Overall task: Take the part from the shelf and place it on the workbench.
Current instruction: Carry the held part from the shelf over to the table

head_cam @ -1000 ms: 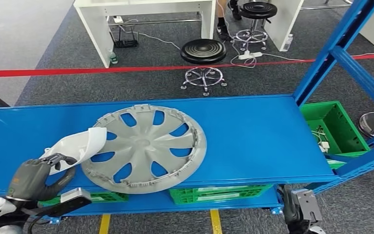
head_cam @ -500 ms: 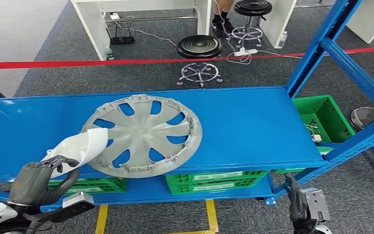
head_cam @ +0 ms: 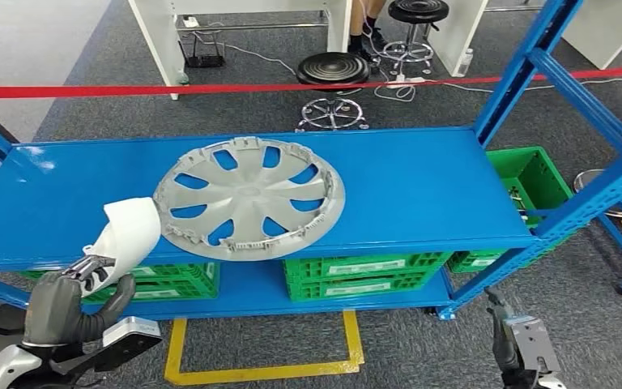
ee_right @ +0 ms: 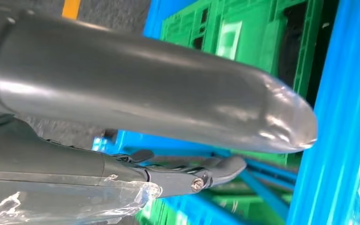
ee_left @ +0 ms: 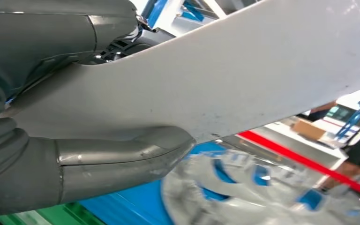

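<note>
Over on the left, low in the head view, the robot's left hand is clenched around the narrow end of a white curved part, thumb on one side and dark fingers on the other; the left wrist view shows the same hold from close behind, the thumb pressed flat against the pale underside of the part. The part is lifted clear of the blue shelf, its wide end hanging just over the front edge and next to the rim of the grey wheel cover, though from here I can't tell whether the two touch. So the picking-up looks done to me: the part is in hand and off the shelf. What's left, as I judge it, is the whole carry and the setting down on the workbench, and I can't say which surface that is. Under the shelf sit green crates, and beyond it a black stool stands behind a red tape line. Far right, the right hand hangs low beside the rack; the right wrist view has its thumb and a dark finger apart with nothing between them, so I take it as released and holding nothing
</note>
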### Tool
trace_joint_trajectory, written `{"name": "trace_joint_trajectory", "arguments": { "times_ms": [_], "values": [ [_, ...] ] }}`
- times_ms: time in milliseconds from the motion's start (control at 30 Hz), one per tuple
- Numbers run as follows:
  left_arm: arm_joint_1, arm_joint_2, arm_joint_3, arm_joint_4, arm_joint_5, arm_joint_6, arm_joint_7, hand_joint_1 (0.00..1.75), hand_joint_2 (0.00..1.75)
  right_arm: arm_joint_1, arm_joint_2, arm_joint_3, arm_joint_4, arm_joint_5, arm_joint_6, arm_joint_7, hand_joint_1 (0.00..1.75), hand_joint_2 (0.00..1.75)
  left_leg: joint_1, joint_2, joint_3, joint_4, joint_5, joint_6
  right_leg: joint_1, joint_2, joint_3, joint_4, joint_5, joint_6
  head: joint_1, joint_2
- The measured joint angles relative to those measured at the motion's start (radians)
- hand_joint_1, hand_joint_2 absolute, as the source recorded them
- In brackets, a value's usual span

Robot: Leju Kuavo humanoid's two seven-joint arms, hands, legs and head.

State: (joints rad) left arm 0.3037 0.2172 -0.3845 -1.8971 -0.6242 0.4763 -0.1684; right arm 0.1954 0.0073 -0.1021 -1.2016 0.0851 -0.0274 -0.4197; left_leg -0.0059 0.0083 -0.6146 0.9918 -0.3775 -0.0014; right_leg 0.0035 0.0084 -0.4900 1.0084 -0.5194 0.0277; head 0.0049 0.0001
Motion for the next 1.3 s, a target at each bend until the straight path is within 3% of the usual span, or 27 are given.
{"name": "trace_joint_trajectory", "arguments": {
  "times_ms": [67, 100, 167, 233, 267, 300, 333, 400, 467, 500, 567, 600, 633, 700, 733, 767, 800, 833, 867, 900, 967, 1033, 1100, 1133, 1167, 1233, 1300],
  "values": [
    [0.006, 0.002, -0.01, 0.0, 0.054, 0.03, -0.034, 1.75, 1.75, 0.014, 0.004, -0.006, -0.021, 0.008, -0.008, 0.013, 0.0, 0.0, 0.003, 0.003, -0.002, -0.002, 0.01, -0.012, 0.001, 0.003, -0.012, -0.008, 0.013, -0.01, 0.004, 0.0],
    [0.012, 0.005, -0.013, 0.0, 0.081, 0.044, -0.056, 1.75, 1.75, 0.024, 0.008, -0.007, -0.034, 0.008, -0.01, 0.018, 0.0, 0.0, 0.003, 0.001, -0.007, 0.005, -0.003, -0.019, -0.001, 0.004, -0.02, -0.009, 0.023, -0.018, 0.004, 0.0],
    [0.02, 0.013, -0.015, 0.0, 0.113, 0.062, -0.084, 1.75, 1.75, 0.044, 0.016, -0.008, -0.057, 0.006, -0.013, 0.022, 0.0, 0.0, 0.005, -0.003, -0.031, 0.069, -0.082, -0.03, -0.007, 0.008, -0.039, -0.013, 0.049, -0.028, 0.002, 0.0],
    [0.023, 0.018, -0.018, 0.0, 0.121, 0.065, -0.092, 1.75, 1.75, 0.056, 0.02, -0.009, -0.072, 0.005, -0.013, 0.024, 0.0, 0.0, 0.006, -0.004, -0.064, 0.196, -0.18, -0.038, -0.009, 0.016, -0.068, -0.013, 0.076, -0.029, 0.0, 0.0],
    [0.023, 0.019, -0.019, 0.0, 0.122, 0.066, -0.094, 1.75, 1.75, 0.06, 0.022, -0.009, -0.076, 0.005, -0.013, 0.024, 0.0, 0.0, 0.007, -0.004, -0.071, 0.249, -0.203, -0.04, -0.01, 0.021, -0.085, -0.012, 0.089, -0.028, 0.0, 0.0],
    [0.024, 0.02, -0.02, 0.0, 0.123, 0.066, -0.096, 1.75, 1.75, 0.065, 0.024, -0.009, -0.08, 0.004, -0.014, 0.024, 0.0, 0.0, 0.007, -0.005, -0.064, 0.276, -0.202, -0.04, -0.01, 0.028, -0.102, -0.011, 0.101, -0.025, 0.0, 0.0],
    [0.024, 0.021, -0.021, 0.0, 0.123, 0.066, -0.097, 1.75, 1.75, 0.068, 0.025, -0.009, -0.082, 0.004, -0.014, 0.025, 0.0, 0.0, 0.007, -0.006, -0.041, 0.266, -0.182, -0.039, -0.011, 0.034, -0.118, -0.011, 0.114, -0.023, 0.0, 0.0],
    [0.024, 0.023, -0.022, 0.0, 0.124, 0.066, -0.098, 1.75, 1.75, 0.071, 0.027, -0.009, -0.088, 0.004, -0.014, 0.025, 0.0, 0.0, 0.009, -0.032, 0.053, 0.154, -0.134, -0.036, -0.013, 0.052, -0.146, -0.01, 0.139, -0.015, 0.0, 0.0],
    [0.025, 0.024, -0.022, -0.001, 0.125, 0.066, -0.098, 1.75, 1.75, 0.07, 0.028, -0.009, -0.096, 0.004, -0.015, 0.025, 0.0, 0.0, 0.013, -0.079, 0.148, 0.014, -0.135, -0.028, -0.012, 0.071, -0.165, -0.008, 0.163, -0.005, 0.001, 0.0],
    [0.026, 0.025, -0.023, -0.002, 0.125, 0.067, -0.099, 1.75, 1.75, 0.07, 0.029, -0.01, -0.1, 0.004, -0.015, 0.025, 0.0, 0.0, 0.013, -0.092, 0.172, -0.024, -0.144, -0.023, -0.011, 0.082, -0.171, -0.01, 0.175, 0.001, 0.0, 0.0],
    [0.027, 0.025, -0.023, -0.002, 0.126, 0.068, -0.099, 1.75, 1.75, 0.074, 0.029, -0.011, -0.104, 0.003, -0.015, 0.025, 0.0, 0.0, 0.012, -0.075, 0.171, -0.035, -0.142, -0.008, -0.011, 0.101, -0.178, -0.017, 0.198, 0.012, 0.0, 0.0],
    [0.027, 0.025, -0.023, -0.003, 0.126, 0.068, -0.099, 1.75, 1.75, 0.078, 0.029, -0.011, -0.105, 0.003, -0.015, 0.026, 0.0, 0.0, 0.012, -0.061, 0.165, -0.034, -0.134, -0.001, -0.011, 0.094, -0.184, -0.013, 0.193, 0.016, 0.001, 0.0],
    [0.027, 0.025, -0.023, -0.003, 0.126, 0.068, -0.099, 1.75, 1.75, 0.082, 0.029, -0.012, -0.105, 0.003, -0.015, 0.026, 0.0, 0.0, 0.013, -0.046, 0.157, -0.035, -0.125, 0.008, -0.01, 0.075, -0.194, 0.006, 0.166, 0.02, 0.004, 0.0],
    [0.028, 0.025, -0.023, -0.003, 0.125, 0.07, -0.101, 1.75, 1.75, 0.084, 0.029, -0.011, -0.105, 0.001, -0.016, 0.026, 0.0, 0.0, 0.011, -0.017, 0.135, -0.035, -0.105, 0.019, -0.009, 0.022, -0.224, 0.109, 0.062, 0.027, 0.01, 0.0],
    [0.029, 0.025, -0.023, -0.004, 0.124, 0.073, -0.107, 1.75, 1.75, 0.083, 0.029, -0.011, -0.105, -0.001, -0.018, 0.026, 0.0, 0.0, 0.01, -0.003, 0.122, -0.034, -0.094, 0.022, -0.01, 0.008, -0.241, 0.181, 0.011, 0.03, 0.011, 0.0],
    [0.029, 0.025, -0.023, -0.004, 0.125, 0.077, -0.116, 1.75, 1.75, 0.083, 0.029, -0.011, -0.105, -0.004, -0.021, 0.026, 0.0, 0.0, 0.01, 0.01, 0.107, -0.033, -0.083, 0.021, -0.012, 0.001, -0.25, 0.248, -0.018, 0.033, 0.011, 0.0],
    [0.029, 0.024, -0.023, -0.004, 0.129, 0.081, -0.128, 1.75, 1.75, 0.085, 0.029, -0.011, -0.106, -0.007, -0.025, 0.026, 0.0, 0.0, 0.009, 0.023, 0.092, -0.032, -0.072, 0.02, -0.013, -0.002, -0.248, 0.292, -0.02, 0.036, 0.011, 0.0],
    [0.029, 0.023, -0.023, -0.004, 0.137, 0.084, -0.141, 1.75, 1.75, 0.088, 0.029, -0.012, -0.109, -0.011, -0.028, 0.026, 0.0, 0.0, 0.009, 0.036, 0.077, -0.03, -0.062, 0.018, -0.015, -0.004, -0.23, 0.304, -0.002, 0.038, 0.011, 0.0],
    [0.028, 0.022, -0.022, -0.004, 0.15, 0.085, -0.152, 1.75, 1.75, 0.092, 0.03, -0.014, -0.113, -0.015, -0.032, 0.026, 0.0, 0.0, 0.01, 0.048, 0.064, -0.028, -0.053, 0.014, -0.017, -0.008, -0.193, 0.279, 0.027, 0.039, 0.011, 0.0],
    [0.027, 0.02, -0.021, -0.004, 0.165, 0.084, -0.161, 1.75, 1.75, 0.095, 0.031, -0.017, -0.12, -0.018, -0.034, 0.026, 0.0, 0.0, 0.009, 0.059, 0.054, -0.025, -0.046, 0.01, -0.018, -0.021, -0.14, 0.222, 0.047, 0.041, 0.011, 0.0],
    [0.026, 0.017, -0.015, -0.005, 0.192, 0.079, -0.179, 1.75, 1.75, 0.097, 0.034, -0.021, -0.135, -0.021, -0.037, 0.026, 0.0, 0.0, 0.006, 0.081, 0.041, -0.021, -0.032, -0.001, -0.014, -0.061, -0.022, 0.064, 0.038, 0.042, 0.011, 0.0],
    [0.022, 0.013, -0.005, -0.007, 0.22, 0.067, -0.198, 1.75, 1.75, 0.103, 0.04, -0.027, -0.15, -0.023, -0.04, 0.026, 0.0, 0.0, 0.005, 0.103, 0.037, -0.022, -0.017, -0.012, -0.005, -0.076, 0.024, -0.026, 0.011, 0.031, 0.009, 0.0],
    [0.016, 0.008, 0.007, -0.006, 0.255, 0.044, -0.219, 1.75, 1.75, 0.121, 0.048, -0.037, -0.162, -0.024, -0.043, 0.029, 0.0, 0.0, 0.01, 0.112, 0.033, -0.024, -0.01, -0.024, -0.001, -0.059, 0.009, -0.039, 0.023, 0.009, 0.008, 0.0],
    [0.011, 0.004, 0.014, -0.003, 0.279, 0.022, -0.232, 1.75, 1.75, 0.135, 0.054, -0.046, -0.173, -0.021, -0.045, 0.035, 0.0, 0.0, 0.013, 0.095, 0.025, -0.015, -0.028, -0.03, -0.001, -0.049, 0.001, -0.042, 0.035, -0.003, 0.007, 0.0],
    [0.001, -0.002, 0.023, 0.005, 0.308, -0.008, -0.249, 1.75, 1.75, 0.152, 0.066, -0.059, -0.194, -0.015, -0.045, 0.045, 0.0, 0.0, 0.015, 0.069, 0.012, 0.014, -0.063, -0.036, -0.003, -0.042, -0.009, -0.045, 0.048, -0.013, 0.006, 0.0],
    [-0.033, -0.021, 0.044, 0.036, 0.356, -0.077, -0.283, 1.75, 1.75, 0.188, 0.108, -0.103, -0.257, 0.012, -0.024, 0.071, 0.0, 0.0, 0.017, 0.016, -0.024, 0.129, -0.16, -0.043, -0.004, -0.026, -0.033, -0.045, 0.071, -0.024, 0.005, 0.0],
    [-0.066, -0.045, 0.062, 0.072, 0.372, -0.124, -0.302, 1.75, 1.75, 0.217, 0.165, -0.165, -0.322, 0.053, 0.031, 0.091, 0.0, 0.0, 0.016, 0.003, -0.041, 0.237, -0.209, -0.043, -0.003, -0.006, -0.058, -0.042, 0.089, -0.026, 0.004, 0.0]
  ]
}}
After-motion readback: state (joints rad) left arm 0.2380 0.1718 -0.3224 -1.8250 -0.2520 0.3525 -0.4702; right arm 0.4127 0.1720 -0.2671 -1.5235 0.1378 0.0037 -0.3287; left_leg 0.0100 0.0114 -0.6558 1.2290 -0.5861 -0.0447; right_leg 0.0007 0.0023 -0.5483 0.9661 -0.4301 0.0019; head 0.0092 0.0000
